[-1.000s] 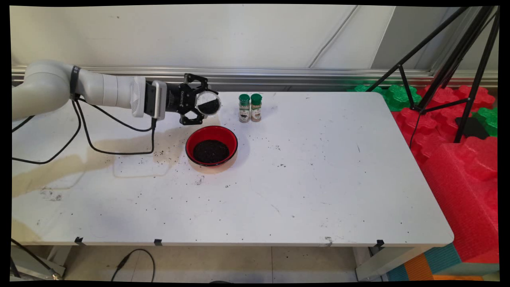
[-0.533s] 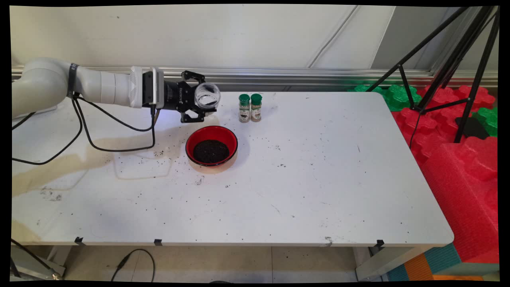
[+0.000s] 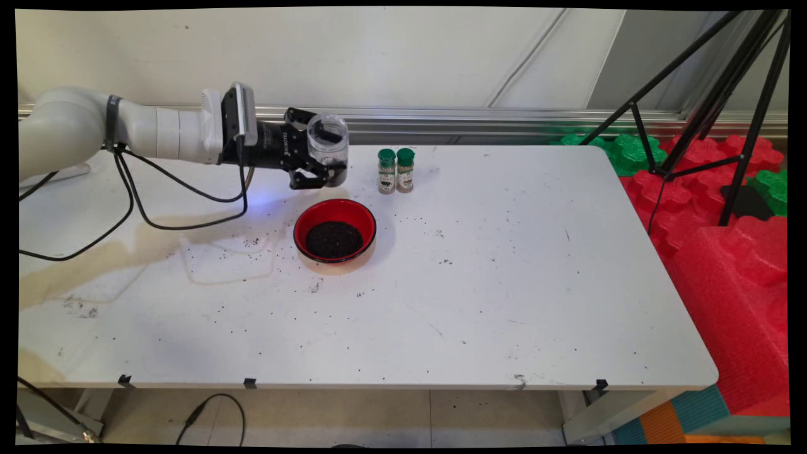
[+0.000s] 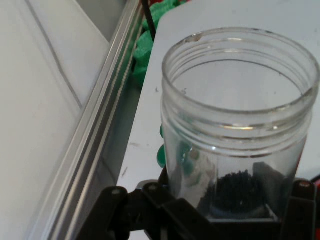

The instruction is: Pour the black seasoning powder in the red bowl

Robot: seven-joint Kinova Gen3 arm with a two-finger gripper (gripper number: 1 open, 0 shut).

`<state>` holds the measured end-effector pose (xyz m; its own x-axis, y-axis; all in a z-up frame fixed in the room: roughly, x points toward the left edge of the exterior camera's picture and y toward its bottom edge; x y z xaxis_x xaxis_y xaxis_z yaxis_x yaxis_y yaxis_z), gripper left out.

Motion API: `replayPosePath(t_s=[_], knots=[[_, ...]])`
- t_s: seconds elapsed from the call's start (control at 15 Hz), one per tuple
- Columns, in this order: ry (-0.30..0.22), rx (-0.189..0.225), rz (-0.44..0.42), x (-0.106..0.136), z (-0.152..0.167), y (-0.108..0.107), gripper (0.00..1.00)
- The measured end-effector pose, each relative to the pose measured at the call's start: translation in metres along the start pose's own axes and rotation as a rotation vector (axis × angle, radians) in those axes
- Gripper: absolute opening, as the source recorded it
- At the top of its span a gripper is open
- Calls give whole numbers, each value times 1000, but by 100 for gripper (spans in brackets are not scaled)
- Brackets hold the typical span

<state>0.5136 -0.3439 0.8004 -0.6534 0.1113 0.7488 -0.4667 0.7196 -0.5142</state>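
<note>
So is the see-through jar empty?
Nearly. The clear jar in the gripper has only a small dark heap at its bottom.

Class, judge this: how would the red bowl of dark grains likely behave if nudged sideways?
The red bowl sits low and wide, so it would probably slide, not tip. Its dark grains lie well below the rim, so spilling seems unlikely.

A robot lab: a white table (image 3: pixel 504 284) against a plain wall (image 3: pixel 315 57), a black tripod (image 3: pixel 725 82), and red and green foam blocks (image 3: pixel 725 208) beside it.
</note>
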Motion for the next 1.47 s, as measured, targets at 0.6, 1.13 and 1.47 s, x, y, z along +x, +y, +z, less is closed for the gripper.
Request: replayPosePath(t_s=[0.6, 1.13, 1.47], knots=[[48, 3, -259, 11, 1, -6, 0], [96, -17, -456, 28, 7, -7, 0], [122, -50, -507, 41, 18, 0, 0]])
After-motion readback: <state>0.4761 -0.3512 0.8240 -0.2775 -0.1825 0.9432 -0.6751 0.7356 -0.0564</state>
